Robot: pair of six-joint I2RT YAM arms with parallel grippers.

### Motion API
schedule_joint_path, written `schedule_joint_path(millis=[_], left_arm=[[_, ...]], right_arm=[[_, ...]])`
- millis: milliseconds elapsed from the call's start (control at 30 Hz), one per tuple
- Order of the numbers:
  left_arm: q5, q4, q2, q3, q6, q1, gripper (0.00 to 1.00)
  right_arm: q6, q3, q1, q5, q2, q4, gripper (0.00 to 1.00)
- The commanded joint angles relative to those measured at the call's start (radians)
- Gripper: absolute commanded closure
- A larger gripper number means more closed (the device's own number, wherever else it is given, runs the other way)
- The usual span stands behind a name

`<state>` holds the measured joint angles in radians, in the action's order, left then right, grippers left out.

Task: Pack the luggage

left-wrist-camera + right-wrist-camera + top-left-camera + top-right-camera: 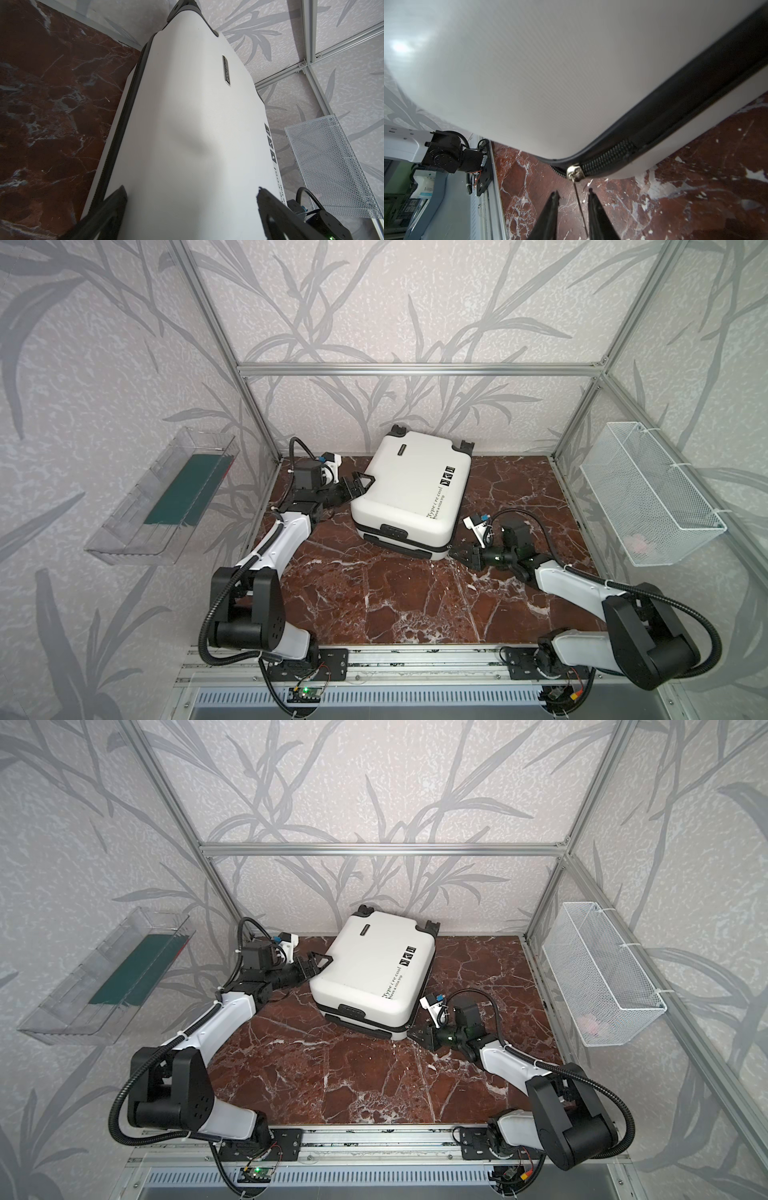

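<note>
Luggage [411, 489] — small white hard-shell suitcase — lies flat on red marble tabletop [374, 597]; left gripper [355, 487] sits spread wide against its side, right gripper [573, 192] stands narrowly parted around its silver zipper pull [576, 173].

You read "Have a nice trip" on the luggage [409, 489], near the right gripper [456, 551] — beside a larger line ending "cool"; logo plate [226, 70] illegible.
</note>
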<state>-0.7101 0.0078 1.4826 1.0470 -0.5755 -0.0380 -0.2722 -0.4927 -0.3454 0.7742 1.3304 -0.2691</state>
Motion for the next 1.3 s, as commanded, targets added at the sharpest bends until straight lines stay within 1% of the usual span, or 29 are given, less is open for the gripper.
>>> schedule_joint_path(millis=[0,67,167,300,400,533,600,667,800,900,1100,1267], left_arm=[[-0.028,0.009,0.005,0.036,0.005,0.004,0.01],[-0.026,0.011,0.005,0.036,0.006,0.003,0.01],[-0.029,0.011,0.008,0.039,0.002,0.004,0.01],[-0.032,0.015,0.011,0.038,0.000,0.003,0.01],[-0.035,0.019,0.011,0.036,0.000,0.003,0.01],[-0.034,0.017,0.012,0.036,0.000,0.004,0.01],[-0.035,0.017,0.014,0.038,0.003,0.003,0.01],[-0.035,0.015,0.015,0.041,0.002,0.003,0.01],[-0.037,0.019,0.019,0.041,0.000,0.003,0.01],[-0.039,0.019,0.022,0.039,-0.001,0.004,0.01],[-0.046,0.035,0.039,0.030,-0.015,0.003,0.01],[-0.049,0.047,0.043,0.011,-0.032,-0.001,0.01]], right_arm=[[-0.014,0.010,-0.004,-0.004,0.030,-0.044,0.71],[-0.020,0.010,-0.006,-0.007,0.045,-0.058,0.72],[-0.027,0.010,-0.006,-0.007,0.052,-0.070,0.76],[-0.026,0.010,-0.007,-0.007,0.030,-0.055,0.84],[-0.021,0.009,-0.010,-0.007,0.005,-0.029,0.92],[-0.002,0.007,-0.021,-0.025,-0.031,0.023,1.00],[0.002,0.007,-0.029,-0.050,-0.055,0.056,1.00],[0.012,-0.003,-0.040,-0.100,-0.080,0.119,1.00],[0.020,-0.036,-0.056,-0.241,-0.109,0.287,1.00],[0.014,-0.050,-0.074,-0.302,-0.128,0.367,1.00],[0.007,-0.066,-0.127,-0.334,-0.161,0.415,1.00],[0.009,-0.081,-0.147,-0.335,-0.164,0.428,1.00]])
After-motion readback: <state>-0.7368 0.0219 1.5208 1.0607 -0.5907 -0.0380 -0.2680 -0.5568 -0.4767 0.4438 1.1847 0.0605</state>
